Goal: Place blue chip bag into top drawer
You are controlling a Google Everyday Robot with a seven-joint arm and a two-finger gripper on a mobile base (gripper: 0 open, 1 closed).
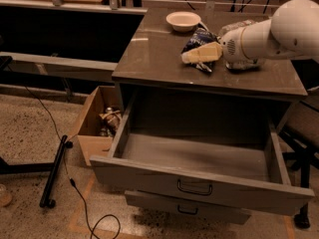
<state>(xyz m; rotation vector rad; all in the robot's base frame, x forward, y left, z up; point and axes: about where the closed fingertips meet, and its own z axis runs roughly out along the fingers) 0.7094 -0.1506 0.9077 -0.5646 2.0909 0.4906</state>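
Observation:
The blue chip bag [200, 36], dark navy and crumpled, lies on the grey cabinet top [149, 54] just in front of a white bowl. My gripper [188, 58], pale yellow on a white arm reaching in from the right, sits low over the bag's front edge and covers its middle. The top drawer [149, 176] is pulled wide open below the cabinet top. It has a dark wire handle [194, 188] on its front, and its inside shows nothing in it.
A white bowl [183, 20] stands at the back of the cabinet top, and a clear plastic bottle [238, 27] lies behind my arm. A narrower lower drawer [187, 209] sticks out slightly. An open cardboard box [92, 128] stands left of the cabinet. A black pole [54, 171] and cable lie on the floor.

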